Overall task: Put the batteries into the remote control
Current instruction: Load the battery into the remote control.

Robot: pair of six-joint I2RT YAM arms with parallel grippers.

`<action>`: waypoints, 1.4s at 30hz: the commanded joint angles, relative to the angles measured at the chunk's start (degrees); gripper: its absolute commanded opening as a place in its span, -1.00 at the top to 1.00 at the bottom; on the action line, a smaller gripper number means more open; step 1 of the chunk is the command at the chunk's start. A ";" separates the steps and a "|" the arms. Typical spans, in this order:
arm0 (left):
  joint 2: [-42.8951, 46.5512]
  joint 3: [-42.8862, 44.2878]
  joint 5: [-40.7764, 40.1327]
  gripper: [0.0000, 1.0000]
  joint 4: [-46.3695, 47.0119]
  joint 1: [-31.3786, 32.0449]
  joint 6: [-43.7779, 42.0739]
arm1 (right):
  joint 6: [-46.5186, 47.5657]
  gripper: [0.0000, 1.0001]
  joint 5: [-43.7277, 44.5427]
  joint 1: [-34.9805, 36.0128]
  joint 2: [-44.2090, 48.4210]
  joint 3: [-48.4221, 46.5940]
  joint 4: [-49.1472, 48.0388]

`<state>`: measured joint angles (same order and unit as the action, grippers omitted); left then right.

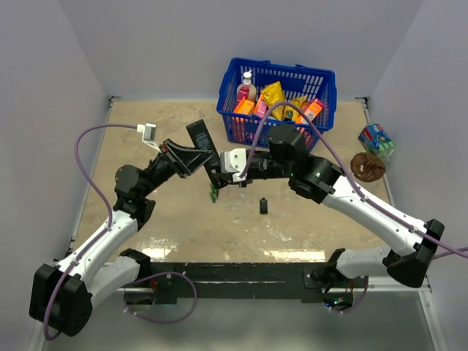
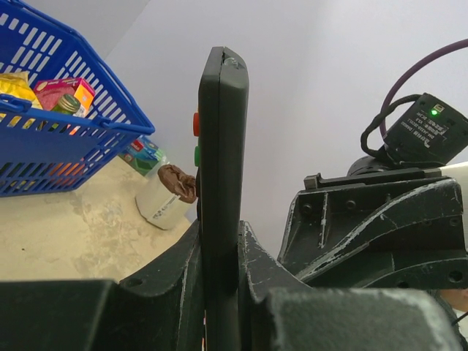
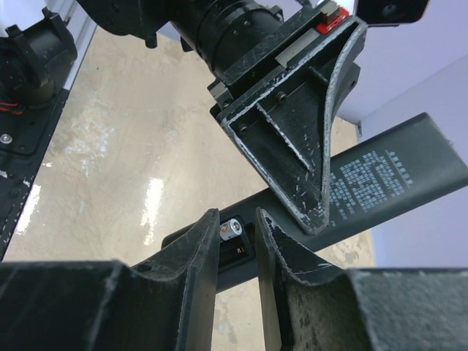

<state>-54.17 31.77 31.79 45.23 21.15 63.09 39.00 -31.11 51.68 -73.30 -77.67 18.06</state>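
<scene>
The right hand (image 3: 237, 219) has its fingers drawn nearly together just short of a battery (image 3: 231, 228), holding nothing. The silver end cap shows in the narrow gap, so I read it as lying lengthwise in the remote's bay. Just beyond the fingertips is the remote control (image 3: 395, 175), printed back face toward this hand, running across and up to its right, clear of the worktop (image 1: 183, 227). The left hand (image 2: 219, 238) is clamped on the remote's long edges partway along, holding it in the air. Step in hand, as I judge it: seating this battery in the bay at the remote's lower end, right at the right fingertips. To do it well, line the battery's axis up with the bay before pushing, press gently, and back off only once it sits flat. The left hand should hold firm so the remote does not pivot. The bay interior is mostly hidden by the fingers and the polarity marks are unreadable. More batteries, green ones, are visible on the worktop. Farther out, below the right hand, a small black piece (image 1: 262, 205) lies on the worktop, maybe the cover. Beyond both hands stands a blue basket (image 1: 241, 130).
</scene>
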 commanded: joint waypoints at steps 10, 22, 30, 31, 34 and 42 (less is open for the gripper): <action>0.21 3.74 0.99 1.00 1.44 0.30 -1.65 | -0.24 0.56 -3.07 -0.97 -2.73 -1.52 -0.84; 0.47 0.75 -1.82 1.00 13.89 0.30 4.75 | -2.00 0.78 -5.45 -1.50 -3.08 1.55 -0.40; 1.97 -1.88 -7.44 1.00 23.49 0.30 8.45 | -5.78 0.80 -6.59 -1.58 -1.76 6.82 -4.26; 2.14 -1.97 -7.79 1.00 24.80 0.30 8.97 | -6.04 0.81 -6.33 -1.58 -1.67 7.18 -4.44; 2.40 -2.15 -9.11 1.00 27.44 0.30 10.03 | -6.40 0.81 -5.54 -1.58 -1.32 8.76 -4.97; 2.05 0.66 -7.98 1.00 30.00 0.30 10.91 | -8.07 0.86 -2.38 -1.93 -1.76 11.92 -5.32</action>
<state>-54.48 27.59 28.05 60.29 21.21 69.56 33.89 -36.99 50.24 -73.03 -69.60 3.11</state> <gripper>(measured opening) 0.209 0.077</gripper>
